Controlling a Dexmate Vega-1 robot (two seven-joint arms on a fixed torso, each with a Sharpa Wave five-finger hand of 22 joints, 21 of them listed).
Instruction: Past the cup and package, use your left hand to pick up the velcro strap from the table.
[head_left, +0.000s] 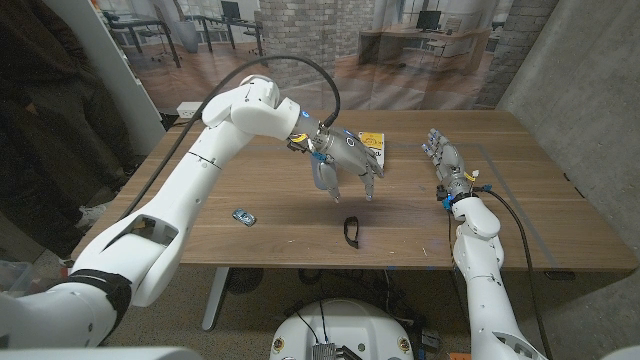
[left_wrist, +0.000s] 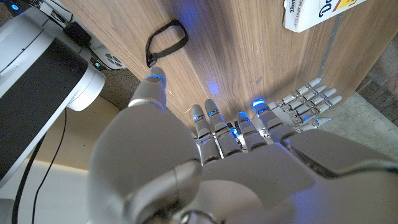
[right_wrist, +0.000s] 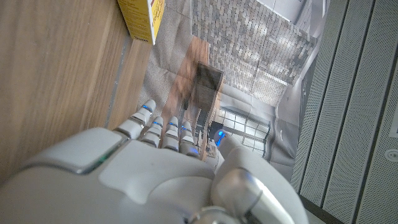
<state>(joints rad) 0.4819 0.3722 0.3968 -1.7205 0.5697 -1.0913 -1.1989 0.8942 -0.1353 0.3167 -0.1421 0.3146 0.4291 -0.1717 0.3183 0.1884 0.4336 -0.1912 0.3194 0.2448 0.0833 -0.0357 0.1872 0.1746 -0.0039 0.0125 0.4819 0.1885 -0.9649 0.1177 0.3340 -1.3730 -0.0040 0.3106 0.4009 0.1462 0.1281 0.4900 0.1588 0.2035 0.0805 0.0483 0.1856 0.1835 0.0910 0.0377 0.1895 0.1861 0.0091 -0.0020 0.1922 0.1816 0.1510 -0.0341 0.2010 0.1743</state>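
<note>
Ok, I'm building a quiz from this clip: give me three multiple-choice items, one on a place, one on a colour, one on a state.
1. Where does the velcro strap lie?
A. near the table's front edge
B. on the package
C. under the right hand

2. What colour is the strap?
A. white
B. black
C. yellow

3. What is the left hand doing?
A. gripping the strap
B. pressing the package
C. hovering empty, fingers spread

Answers: 1 A, it sits by the near edge. 2 B, a dark loop on wood. 3 C, nothing is in it.

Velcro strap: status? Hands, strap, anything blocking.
Left hand open, above the table, holding nothing. Right hand open, idle at the right. Velcro strap on the table near the front edge, untouched. Package behind the left hand; nothing blocking the strap.
</note>
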